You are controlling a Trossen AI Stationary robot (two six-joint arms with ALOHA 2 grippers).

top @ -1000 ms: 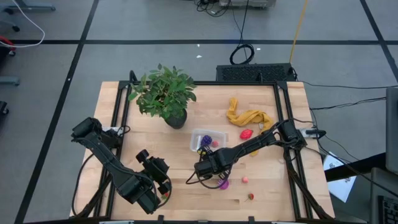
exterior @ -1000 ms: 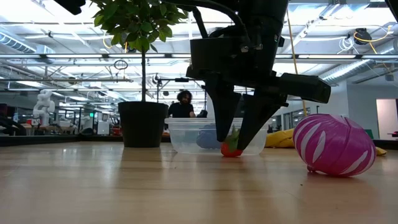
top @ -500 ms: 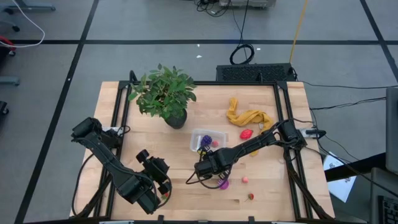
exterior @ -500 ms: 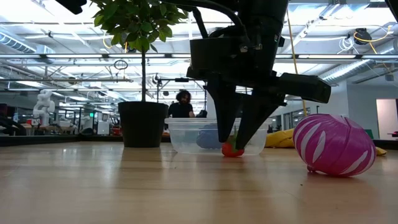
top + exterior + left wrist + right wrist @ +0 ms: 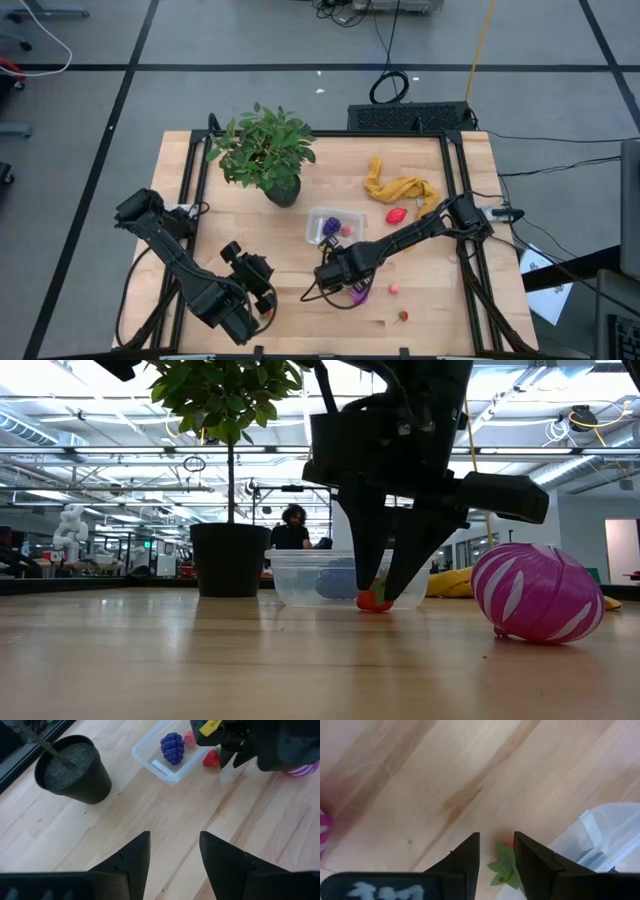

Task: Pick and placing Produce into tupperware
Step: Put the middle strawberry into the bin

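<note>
My right gripper [image 5: 382, 592] is low over the table, and its two fingers stand on both sides of a red strawberry [image 5: 373, 601], with only a small gap between them. The strawberry sits on the wood with its green leaf [image 5: 502, 866] between my fingertips; I cannot tell if the fingers already press it. Near my gripper, at about 4 o'clock in the high view, lies a magenta striped fruit [image 5: 538, 593]. More to 3 o'clock is a small pink piece [image 5: 394, 289], and at 5 o'clock a red piece [image 5: 404, 316].

Just behind the strawberry, toward 12 o'clock, is the tupperware [image 5: 314, 225]. Inside are a purple bumpy fruit [image 5: 172, 747] and a pink one [image 5: 346, 231]. Beyond it at 1 o'clock are a red fruit [image 5: 396, 215] and the yellow cloth [image 5: 400, 187]; at 11 o'clock is the potted plant [image 5: 265, 151].

My left gripper [image 5: 173, 851] waits at 9 o'clock, partly open and holding nothing.
</note>
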